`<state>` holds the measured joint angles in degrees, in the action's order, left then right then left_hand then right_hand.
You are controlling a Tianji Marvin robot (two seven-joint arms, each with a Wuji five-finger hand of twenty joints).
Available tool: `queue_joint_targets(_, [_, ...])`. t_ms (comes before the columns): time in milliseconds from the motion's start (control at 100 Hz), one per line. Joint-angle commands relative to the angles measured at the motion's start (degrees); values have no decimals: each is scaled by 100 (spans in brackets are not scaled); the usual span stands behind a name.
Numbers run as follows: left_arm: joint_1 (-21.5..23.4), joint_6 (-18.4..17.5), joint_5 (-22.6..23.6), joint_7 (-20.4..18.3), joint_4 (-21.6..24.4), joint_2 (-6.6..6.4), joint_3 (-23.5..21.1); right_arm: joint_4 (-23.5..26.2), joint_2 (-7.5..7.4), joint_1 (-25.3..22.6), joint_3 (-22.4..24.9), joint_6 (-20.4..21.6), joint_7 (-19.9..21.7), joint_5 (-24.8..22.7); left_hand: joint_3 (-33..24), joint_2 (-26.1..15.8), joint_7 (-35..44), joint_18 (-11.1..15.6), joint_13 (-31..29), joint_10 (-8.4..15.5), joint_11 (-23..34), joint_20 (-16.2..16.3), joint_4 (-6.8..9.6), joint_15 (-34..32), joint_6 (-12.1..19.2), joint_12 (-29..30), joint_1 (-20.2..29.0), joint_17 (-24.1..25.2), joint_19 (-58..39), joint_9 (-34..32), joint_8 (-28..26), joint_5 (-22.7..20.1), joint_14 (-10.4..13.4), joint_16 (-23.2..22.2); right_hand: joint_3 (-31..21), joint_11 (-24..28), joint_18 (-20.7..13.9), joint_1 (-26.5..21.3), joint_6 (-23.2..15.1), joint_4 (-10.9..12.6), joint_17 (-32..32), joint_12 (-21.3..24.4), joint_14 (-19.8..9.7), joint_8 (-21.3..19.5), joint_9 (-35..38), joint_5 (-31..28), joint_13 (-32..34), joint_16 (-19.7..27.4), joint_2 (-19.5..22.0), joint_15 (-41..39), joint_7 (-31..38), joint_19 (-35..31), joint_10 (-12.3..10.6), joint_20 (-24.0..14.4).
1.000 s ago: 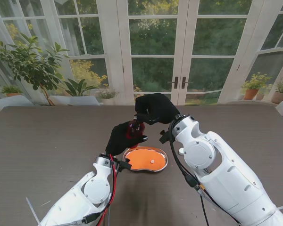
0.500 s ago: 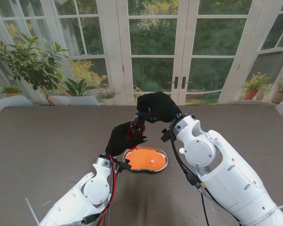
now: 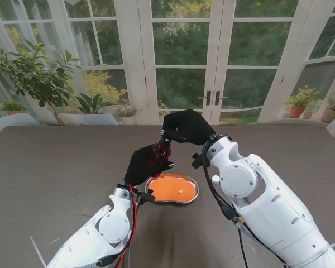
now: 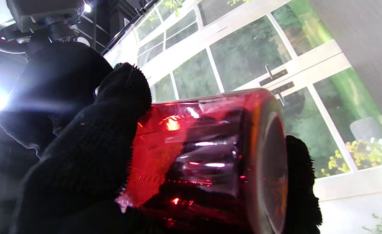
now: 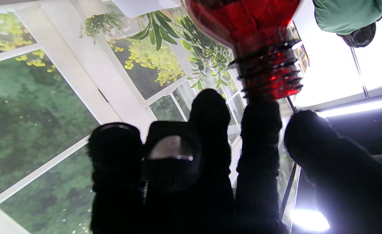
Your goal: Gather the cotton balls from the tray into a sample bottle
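While left hand (image 3: pixel 140 163) grips red bottle (image 3: pixel 159 153) | tray (image 3: pixel 156 180): one cotton ball (image 3: pixel 180 191)

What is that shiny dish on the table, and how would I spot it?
Look at the middle of the dark table, just in front of the two black-gloved hands. There lies a bean-shaped metal tray, its inside bright orange with one small white cotton ball on it. Nothing else on the table is orange.

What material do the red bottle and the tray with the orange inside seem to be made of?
The red bottle looks like clear glossy plastic or glass: light passes through and highlights shine on it. The tray seems polished metal at its shiny silver rim; its orange inside looks matte, material unclear.
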<state>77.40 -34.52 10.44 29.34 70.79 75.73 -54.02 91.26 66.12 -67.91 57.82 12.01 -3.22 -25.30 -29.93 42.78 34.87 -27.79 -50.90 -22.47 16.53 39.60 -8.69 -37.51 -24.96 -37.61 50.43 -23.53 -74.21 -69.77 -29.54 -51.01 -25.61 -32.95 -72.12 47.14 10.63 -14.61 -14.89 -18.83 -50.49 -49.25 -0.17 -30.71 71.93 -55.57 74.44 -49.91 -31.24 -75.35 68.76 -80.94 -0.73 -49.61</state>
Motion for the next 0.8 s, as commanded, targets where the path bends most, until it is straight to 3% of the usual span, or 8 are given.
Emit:
queue_joint_targets(0, [7, -18, 1, -80, 64, 26, -15, 0, 4, -32, -14, 8, 84, -4, -1753, -1286, 692, 389, -104, 1050, 103, 36, -87, -85, 2126, 2, 911, 72, -231, -472, -73, -1015, 412, 7, 23, 4, 48, 192, 239, 247, 39, 20, -38, 120, 48, -167, 92, 47, 160, 1, -107, -179, 222, -150])
queue_joint_targets(250, [19, 2, -9, -86, 82, 22, -23, 2, 7, -40, -7, -18, 95, 35, -1748, -1289, 690, 385, -103, 1048, 105, 36, -88, -86, 2118, 3, 919, 70, -233, -476, -71, -1013, 402, 6, 66, -7, 112, 310, 448, 455, 86, 33, 51, 168, 55, -422, 88, 53, 459, 3, -373, -209, 278, -163])
queue_joint_targets(420, [28, 12, -7, -78, 99, 21, -30, 15, 3, -63, 35, -5, 80, 27, -1743, -1296, 688, 385, -96, 1038, 101, 35, -86, -83, 2122, 6, 922, 75, -230, -468, -70, -1013, 406, 6, 28, -10, 109, 40, 369, 237, 84, 37, -32, 200, 45, -345, 92, 74, 135, 29, -334, -215, 221, -156])
queue_joint_targets(790, [31, 35, -4, -96, 106, 13, -28, 79, 20, -138, 140, 36, -14, 74, -1754, -1291, 691, 384, -87, 1042, 93, 34, -79, -81, 2132, 7, 927, 79, -228, -467, -75, -1022, 408, 7, 124, -7, 144, 186, 358, 214, 139, 50, 31, 220, -6, -210, 88, 106, 390, 91, -249, -252, 187, -171])
